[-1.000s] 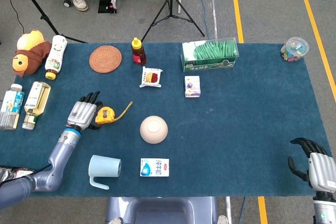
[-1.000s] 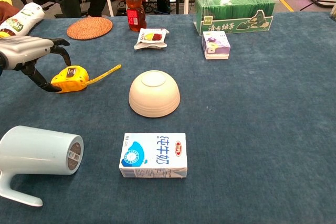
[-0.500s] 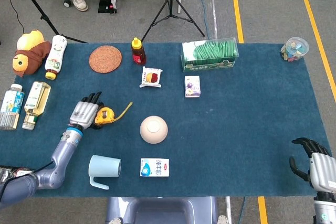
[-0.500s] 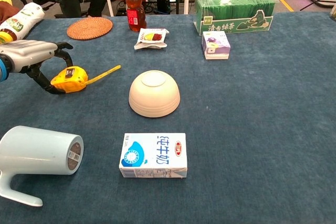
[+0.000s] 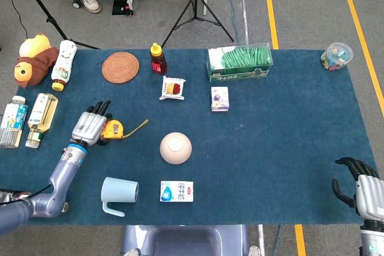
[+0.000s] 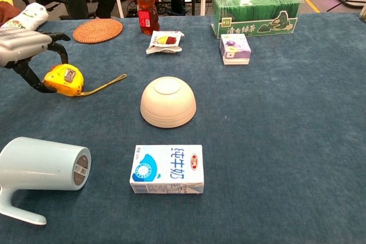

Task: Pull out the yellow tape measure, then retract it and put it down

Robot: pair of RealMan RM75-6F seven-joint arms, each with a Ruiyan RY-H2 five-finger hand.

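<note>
The tape measure (image 6: 62, 79) looks glossy yellow plastic; beside it the bowl (image 6: 168, 102) is matt, on blue cloth (image 6: 274, 118).

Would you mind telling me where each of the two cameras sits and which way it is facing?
Head view: high above the near edge, looking down on the blue table; shows the left hand and arm, and the right hand at the lower right corner.
Chest view: low at the near edge, looking across the table; only the left hand shows.
Shared: yellow tape measure, bowl.

Open blue cloth (image 5: 288, 130) rightward; upturned bowl (image 5: 176, 148), lying mug (image 5: 119, 191) nearby
</note>
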